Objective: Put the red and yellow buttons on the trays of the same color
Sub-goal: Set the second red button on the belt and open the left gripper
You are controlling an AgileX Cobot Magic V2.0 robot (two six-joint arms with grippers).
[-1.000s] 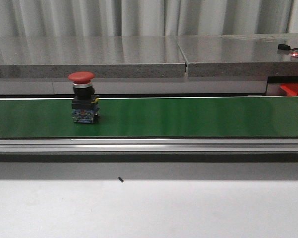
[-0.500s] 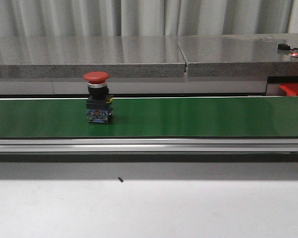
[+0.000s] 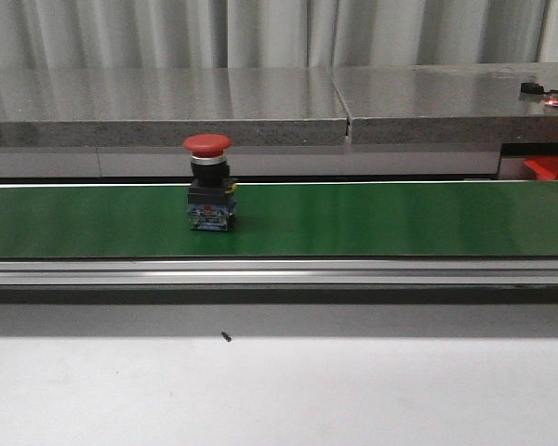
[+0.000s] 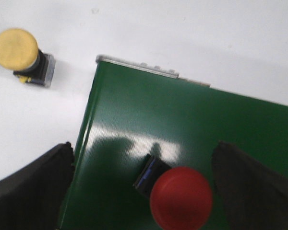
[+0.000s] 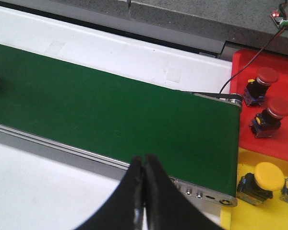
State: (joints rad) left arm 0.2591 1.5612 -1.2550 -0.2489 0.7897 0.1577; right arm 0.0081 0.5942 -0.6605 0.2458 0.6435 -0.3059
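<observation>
Red button riding the belt, no pincer on it yet.

Step in hand, by the look of it: wait for pickup. The red button (image 3: 209, 182) stands upright on the green belt (image 3: 372, 218), left of centre in front view. Left pincer (image 4: 139, 191) is spread wide above it, fingers (image 4: 33, 187) either side, the cap between them but not touched. Right pincer (image 5: 144, 191) is pressed together, empty, near the belt's far end, well apart from the button. Red tray (image 5: 278, 96) holds two red buttons, yellow tray (image 5: 259, 211) two. A loose yellow button (image 4: 19, 52) sits on the counter (image 4: 182, 28) off the belt's start. Next move prob. needs the right pincer to open and meet the button near the trays, then drop it on red.
</observation>
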